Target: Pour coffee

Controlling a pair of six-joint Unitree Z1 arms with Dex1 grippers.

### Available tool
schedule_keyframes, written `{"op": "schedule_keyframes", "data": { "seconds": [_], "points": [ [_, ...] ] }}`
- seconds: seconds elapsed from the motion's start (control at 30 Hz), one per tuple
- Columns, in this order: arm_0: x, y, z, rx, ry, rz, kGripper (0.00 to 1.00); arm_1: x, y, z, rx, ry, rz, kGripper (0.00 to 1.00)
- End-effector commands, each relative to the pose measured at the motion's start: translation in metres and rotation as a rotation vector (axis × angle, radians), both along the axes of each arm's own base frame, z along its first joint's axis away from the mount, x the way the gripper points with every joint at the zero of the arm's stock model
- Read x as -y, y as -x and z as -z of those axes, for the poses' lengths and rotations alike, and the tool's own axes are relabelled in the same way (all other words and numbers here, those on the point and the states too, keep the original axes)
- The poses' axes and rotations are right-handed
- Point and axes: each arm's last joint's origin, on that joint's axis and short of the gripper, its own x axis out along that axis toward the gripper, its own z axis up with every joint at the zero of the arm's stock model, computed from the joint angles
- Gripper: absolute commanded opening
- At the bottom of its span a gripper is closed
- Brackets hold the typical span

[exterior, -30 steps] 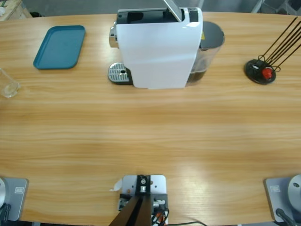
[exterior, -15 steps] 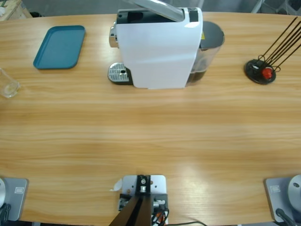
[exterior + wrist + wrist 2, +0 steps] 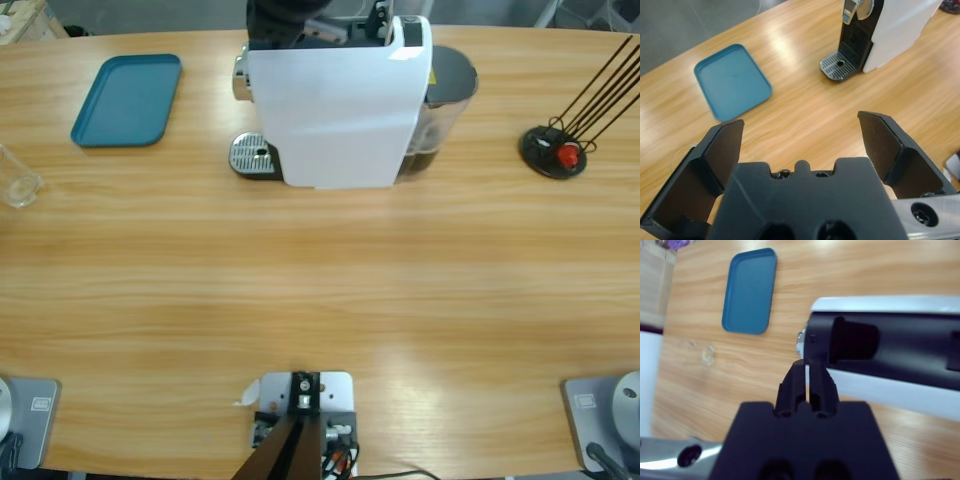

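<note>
Coffee unseen; left pincer spread wide above the table, right pincer clenched over the coffee machine

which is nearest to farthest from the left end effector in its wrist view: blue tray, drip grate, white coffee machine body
1. blue tray, ahead and left of the open left end effector
2. drip grate, ahead right
3. white coffee machine body, far upper right
</note>
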Motion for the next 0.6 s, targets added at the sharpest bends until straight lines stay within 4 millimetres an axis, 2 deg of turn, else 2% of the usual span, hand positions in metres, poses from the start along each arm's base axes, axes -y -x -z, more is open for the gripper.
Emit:
{"op": "schedule_keyframes", "data": {
  "seconds": [0.03, 0.1, 0.17, 0.27, 0.37, 0.4, 0.43, 0.47, 0.5, 0.6],
  "points": [
    [0.002, -0.002, 0.009, -0.024, -0.02, 0.015, 0.996, 0.012, 0.079, -0.108, 0.289, -0.055, -0.309, 0.0],
    [0.002, -0.002, 0.007, -0.019, -0.017, 0.015, 0.996, 0.025, 0.095, -0.133, 0.338, -0.094, -0.34, 0.0],
    [0.002, -0.002, 0.006, -0.015, -0.014, 0.015, 0.996, 0.048, 0.102, -0.152, 0.389, -0.097, -0.282, 0.0],
    [0.002, -0.001, 0.003, -0.009, -0.008, 0.016, 0.996, 0.082, 0.107, -0.167, 0.459, -0.067, -0.166, 0.0],
    [0.003, -0.003, -0.001, -0.005, -0.004, 0.02, 0.996, 0.106, 0.084, -0.156, 0.428, 0.004, -0.052, 0.0],
    [0.003, -0.004, -0.003, -0.003, -0.003, 0.02, 0.996, 0.113, 0.076, -0.154, 0.424, 0.018, -0.013, 0.032],
    [0.004, -0.005, -0.004, -0.002, -0.002, 0.02, 0.996, 0.119, 0.068, -0.151, 0.409, 0.021, 0.008, 0.168],
    [0.004, -0.005, -0.005, -0.002, -0.001, 0.021, 0.996, 0.125, 0.058, -0.147, 0.381, 0.017, 0.026, 0.138],
    [0.004, -0.006, -0.006, -0.002, -0.002, 0.022, 0.996, 0.131, 0.047, -0.141, 0.355, 0.019, 0.052, 0.021],
    [0.004, -0.006, -0.008, -0.003, -0.002, 0.022, 0.996, 0.148, 0.02, -0.119, 0.306, 0.066, 0.125, 0.0]
  ]
}}
